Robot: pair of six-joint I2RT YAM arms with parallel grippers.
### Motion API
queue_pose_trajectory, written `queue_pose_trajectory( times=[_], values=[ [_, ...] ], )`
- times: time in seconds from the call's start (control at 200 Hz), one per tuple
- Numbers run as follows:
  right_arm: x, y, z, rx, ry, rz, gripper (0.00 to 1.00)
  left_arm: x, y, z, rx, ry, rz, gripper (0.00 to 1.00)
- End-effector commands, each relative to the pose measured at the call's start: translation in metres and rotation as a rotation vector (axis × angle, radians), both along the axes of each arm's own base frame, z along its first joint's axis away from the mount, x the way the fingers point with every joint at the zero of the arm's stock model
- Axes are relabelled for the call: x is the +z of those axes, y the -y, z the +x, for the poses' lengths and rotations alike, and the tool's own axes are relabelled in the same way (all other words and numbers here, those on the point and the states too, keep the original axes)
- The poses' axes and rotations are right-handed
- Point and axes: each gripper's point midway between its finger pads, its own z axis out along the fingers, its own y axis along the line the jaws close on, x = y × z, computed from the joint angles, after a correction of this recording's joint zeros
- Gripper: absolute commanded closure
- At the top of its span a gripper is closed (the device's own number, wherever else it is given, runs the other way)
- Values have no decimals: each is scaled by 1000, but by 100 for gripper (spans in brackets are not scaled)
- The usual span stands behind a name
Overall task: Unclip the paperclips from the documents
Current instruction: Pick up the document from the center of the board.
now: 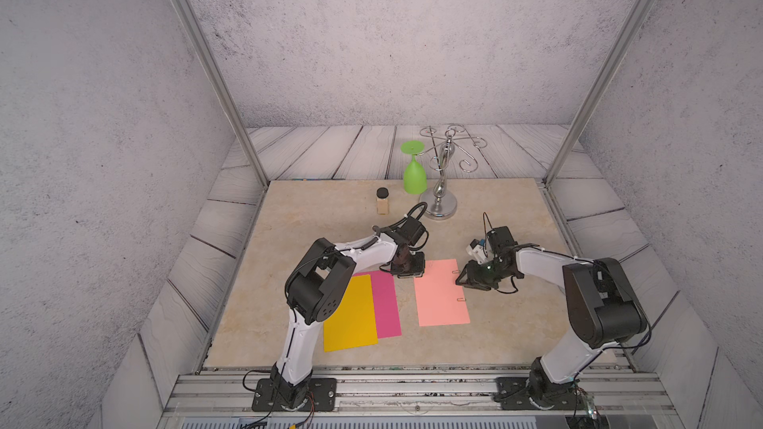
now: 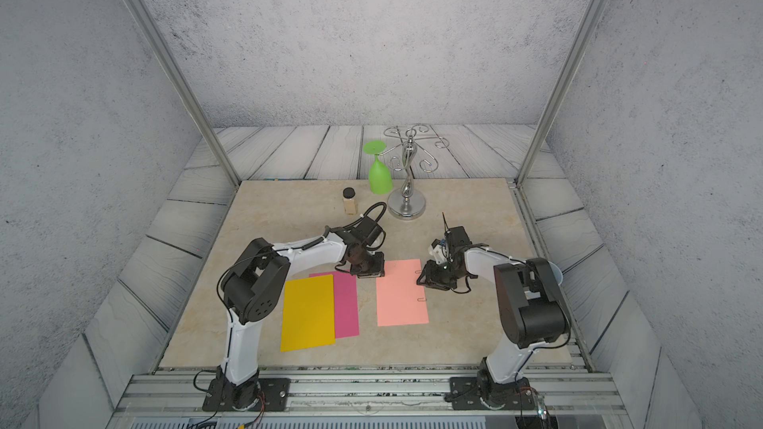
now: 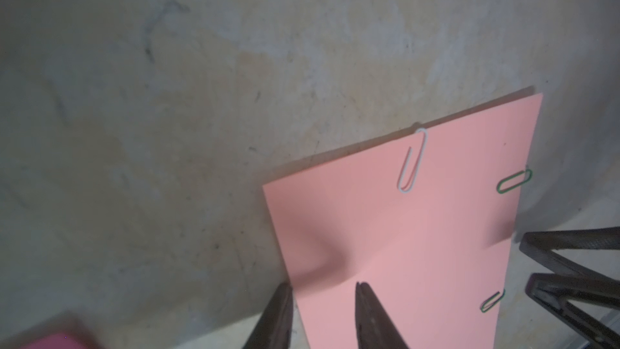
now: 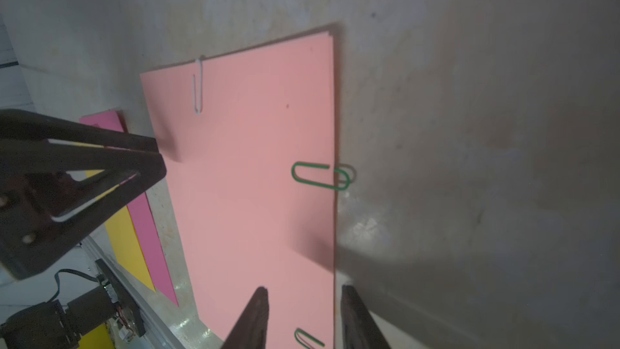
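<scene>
The left gripper [image 3: 323,285] stands partly open, with a moderate gap between its dark fingers [image 3: 372,313]. In the left wrist view they straddle one long edge of the salmon pink sheet [image 3: 419,246] — one tip over the paper, the other over the bare table [image 3: 167,129] just beside it. The paper lies flat ahead of the tips; whether they press on it I cannot tell. In both top views this gripper sits at the sheet's far left corner.

The right gripper [image 4: 305,287] is also partly open, with nothing clamped. In the right wrist view its fingers stand either side of the sheet's opposite long edge. A green clip [image 4: 308,337], slid onto that edge, shows in the gap between the finger shafts. Contact with clip or paper cannot be made out.

The pink sheet lies flat near the middle of the table, plain in colour, and one corner shows thin stacked layers. A second green clip [image 4: 318,176] grips the same long edge farther along, one loop jutting past the paper. A white clip [image 4: 198,85] sits on the far short edge, toward the left gripper's side.

To the left, apart from the pink sheet, a magenta sheet [image 1: 386,307] lies with a yellow sheet [image 1: 349,315] overlapping its left side. At the back stand a chrome wire stand [image 1: 444,183], an inverted green goblet [image 1: 414,177] and a small black-lidded jar [image 1: 382,202].
</scene>
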Motion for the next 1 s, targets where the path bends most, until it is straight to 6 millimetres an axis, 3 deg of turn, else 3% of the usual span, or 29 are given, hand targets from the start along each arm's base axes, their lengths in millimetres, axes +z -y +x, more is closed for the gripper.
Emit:
queue_pose_trajectory(
  times=[0.0, 0.996],
  values=[
    [-7, 2, 0, -1, -17, -35, 68, -18, -6, -6, -17, -30, 64, 65],
    [-16, 4, 3, -4, -17, -90, 78, -18, -3, -9, -30, -38, 64, 67]
  ],
)
